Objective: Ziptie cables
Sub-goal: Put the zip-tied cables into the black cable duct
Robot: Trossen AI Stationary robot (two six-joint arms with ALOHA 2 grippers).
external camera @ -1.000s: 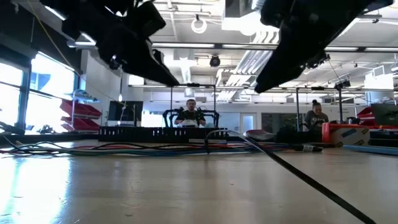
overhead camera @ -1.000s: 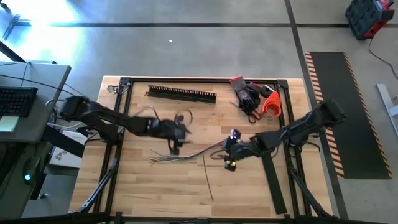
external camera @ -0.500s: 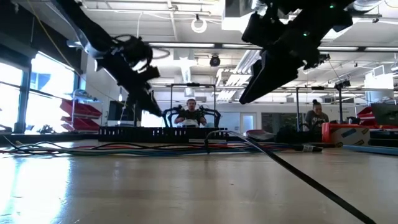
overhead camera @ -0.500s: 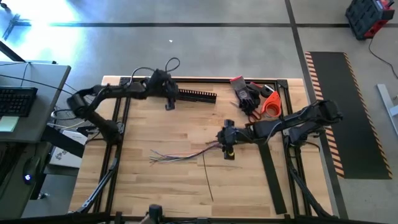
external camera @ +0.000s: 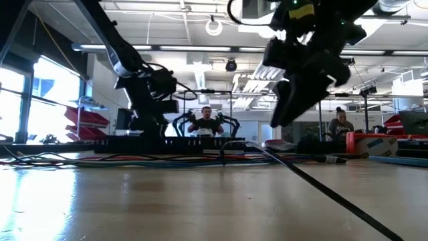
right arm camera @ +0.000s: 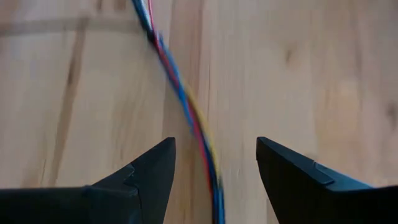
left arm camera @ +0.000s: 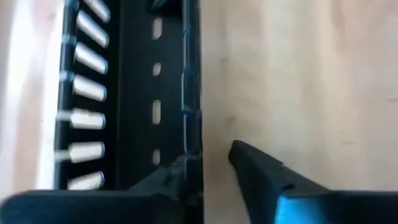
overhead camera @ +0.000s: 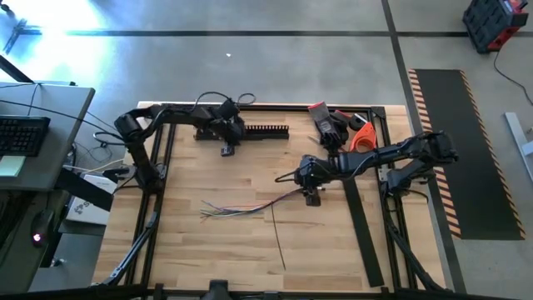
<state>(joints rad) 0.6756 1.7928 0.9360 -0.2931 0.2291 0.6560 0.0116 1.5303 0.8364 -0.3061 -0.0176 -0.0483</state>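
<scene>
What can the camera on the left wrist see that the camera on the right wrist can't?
Only the left wrist view shows the black slotted duct with its row of comb teeth; the left gripper is right at the duct's edge, one finger on either side of its wall.

Only the right wrist view shows the cables, a bunch of coloured wires running between the open fingers of the right gripper.

Both show the pale wooden table underneath and two dark fingers.
</scene>
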